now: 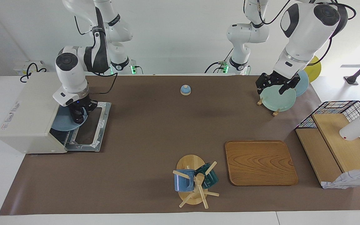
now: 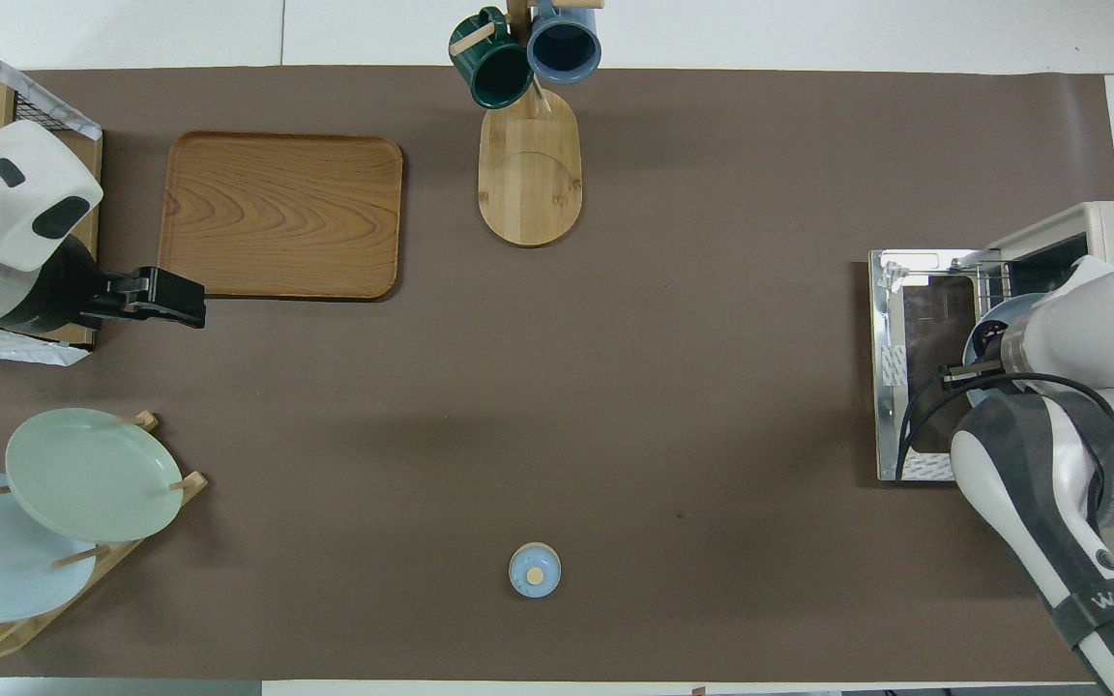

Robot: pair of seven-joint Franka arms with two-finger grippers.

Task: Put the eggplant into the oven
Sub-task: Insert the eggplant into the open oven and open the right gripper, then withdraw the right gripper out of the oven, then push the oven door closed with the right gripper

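Observation:
The cream-white oven (image 1: 30,106) stands at the right arm's end of the table, and its glass door (image 1: 92,125) lies folded down flat and open. A pale blue plate (image 1: 62,122) sits in the oven's mouth, half inside. My right gripper (image 1: 78,118) points down onto this plate, just over the door's hinge edge. A dark shape under the hand merges with the fingers, so I cannot make out the eggplant apart from them. In the overhead view my right arm covers most of the plate (image 2: 997,314). My left gripper (image 1: 271,89) waits in the air between the plate rack and the wooden tray, open and empty.
A plate rack (image 1: 277,100) with several plates stands at the left arm's end. A wire basket with wooden boards (image 1: 339,140) is beside it. A wooden tray (image 1: 259,162), a mug tree (image 1: 192,181) with two mugs and a small blue bell (image 1: 185,90) are mid-table.

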